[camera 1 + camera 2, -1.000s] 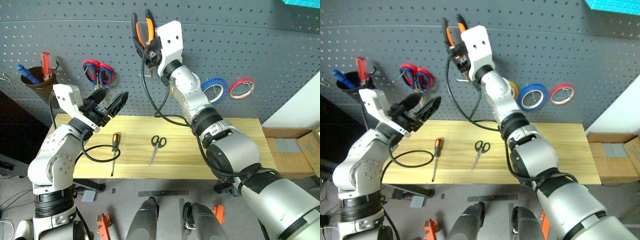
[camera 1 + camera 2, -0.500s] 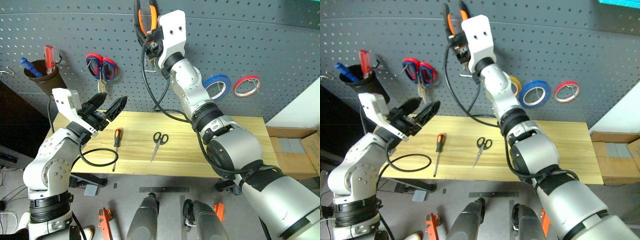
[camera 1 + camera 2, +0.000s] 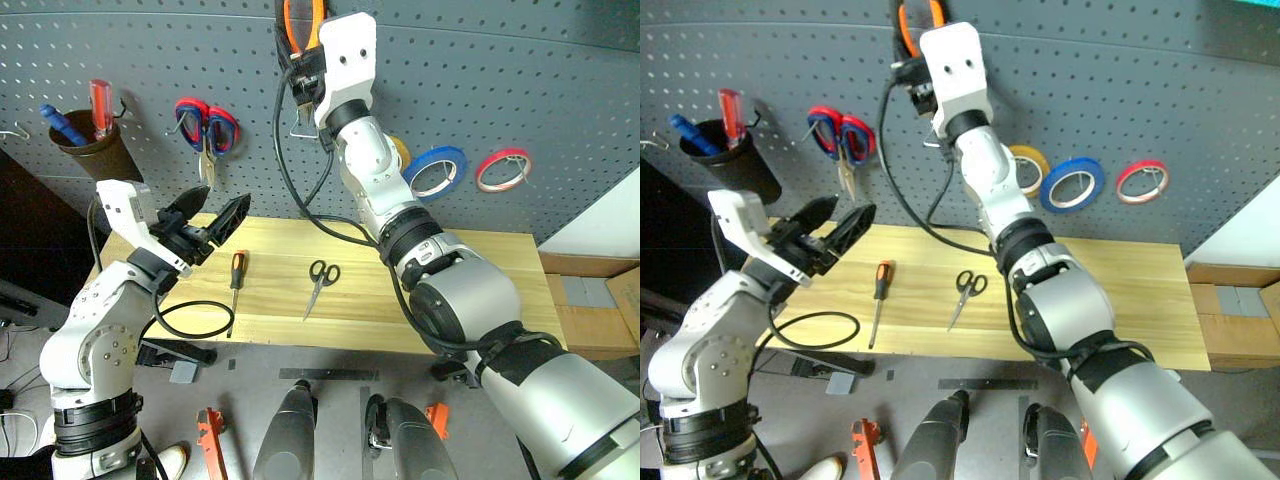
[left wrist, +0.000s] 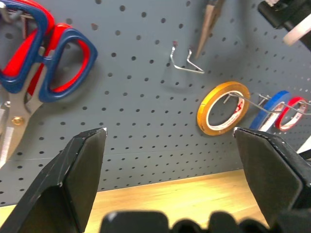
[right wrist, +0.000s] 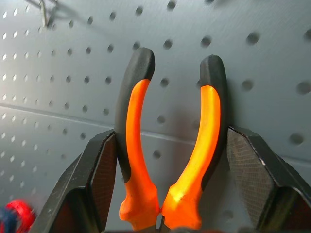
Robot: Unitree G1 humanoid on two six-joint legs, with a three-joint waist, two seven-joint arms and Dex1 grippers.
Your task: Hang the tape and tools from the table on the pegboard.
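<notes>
Pegboard (image 3: 560, 90) fills the whole background, dark grey and dotted with holes, and most of its upper right stretch is bare. Along its lower band hang red-and-blue scissors (image 3: 205, 128), a yellow roll (image 3: 1028, 168), the blue tape (image 3: 436, 172) and a red roll (image 3: 503, 169), each on its own hook; a dark cup (image 3: 88, 150) at the far left holds a red-handled screwdriver (image 3: 101, 105). Below it runs the light wood table (image 3: 470, 270), whose right half lies bare up to its right edge. On the left half lie the orange-and-black screwdriver (image 3: 234, 288) and the small black-handled scissors (image 3: 319, 281), apart from each other and near the front edge. The right gripper (image 5: 170, 145) is raised high against the board, its two fingers clamped on the outer sides of the orange-handled pliers (image 5: 167, 145) (handles pointing up, close to the panel). The left gripper (image 3: 208, 220) hovers above the table's left end with its fingers spread wide and nothing between them, the screwdriver just beyond and below it.
</notes>
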